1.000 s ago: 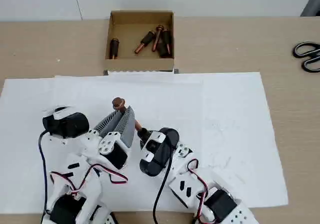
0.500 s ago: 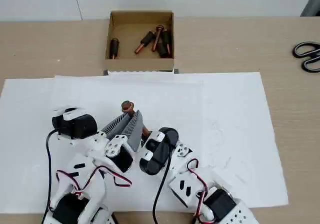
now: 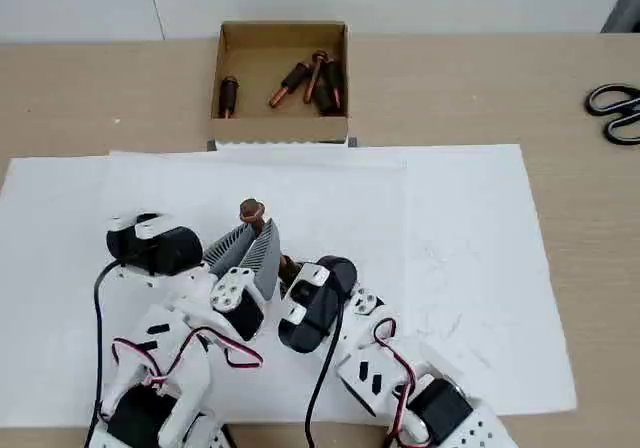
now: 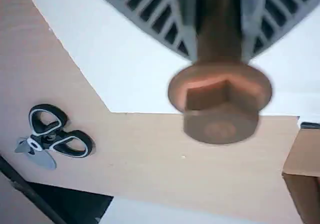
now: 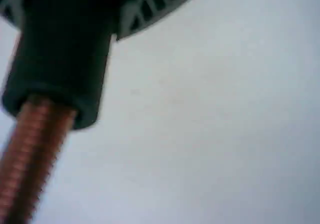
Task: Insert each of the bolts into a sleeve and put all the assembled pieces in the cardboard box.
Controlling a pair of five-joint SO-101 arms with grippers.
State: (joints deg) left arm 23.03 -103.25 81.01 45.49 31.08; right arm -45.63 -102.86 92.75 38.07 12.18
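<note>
My left gripper [image 3: 256,233] is shut on a copper bolt [image 3: 251,211] just below its hex head, over the white paper. Seen from the left wrist, grey fingers [image 4: 150,14] clamp the shaft on both sides and the bolt head [image 4: 220,104] points outward. The bolt's threaded end [image 5: 30,159] enters a black sleeve [image 5: 60,59], and my right gripper [image 3: 291,270] is shut on that sleeve. The cardboard box [image 3: 280,126] stands at the back of the table with several assembled pieces [image 3: 290,80] inside.
A white paper sheet [image 3: 450,268] covers the near half of the table. Scissors [image 3: 615,113] lie at the far right edge, and the left wrist view also catches the scissors [image 4: 52,139]. Both arm bodies crowd the front.
My left gripper has carried the bolt to the right, closer to the sleeve, and less of the shaft shows between the two grippers. The right arm has barely moved.
</note>
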